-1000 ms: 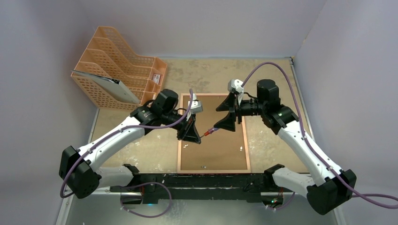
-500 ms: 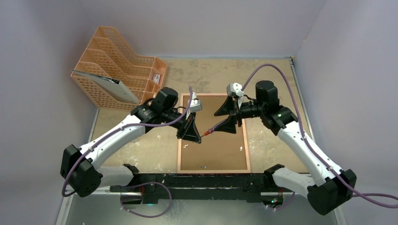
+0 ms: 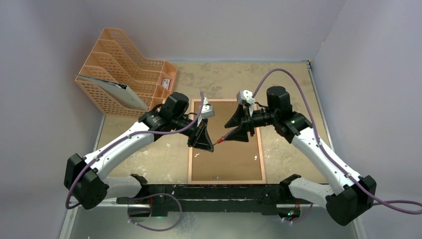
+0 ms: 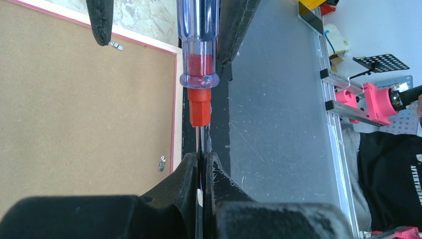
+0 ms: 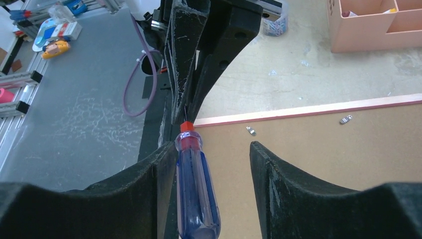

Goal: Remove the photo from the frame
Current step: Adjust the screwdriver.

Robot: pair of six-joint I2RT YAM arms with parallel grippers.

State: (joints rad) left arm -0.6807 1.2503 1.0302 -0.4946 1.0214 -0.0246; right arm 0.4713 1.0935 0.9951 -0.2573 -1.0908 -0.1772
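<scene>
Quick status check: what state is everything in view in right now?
frame, lying face down, brown back up
photo, not visible
screwdriver, held by its shaft, over the frame
left gripper, shut on the shaft
right gripper, open around the handle
file rack, upright, holding a folder

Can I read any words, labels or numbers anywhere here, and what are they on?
"AFTERTHE…": white letters on black cloth, cut off by the picture edge.
Label on the orange file rack: too small to read.
Small packets in the right wrist view's top corner: labels blurred.
Screwdriver and frame: no writing seen.
</scene>
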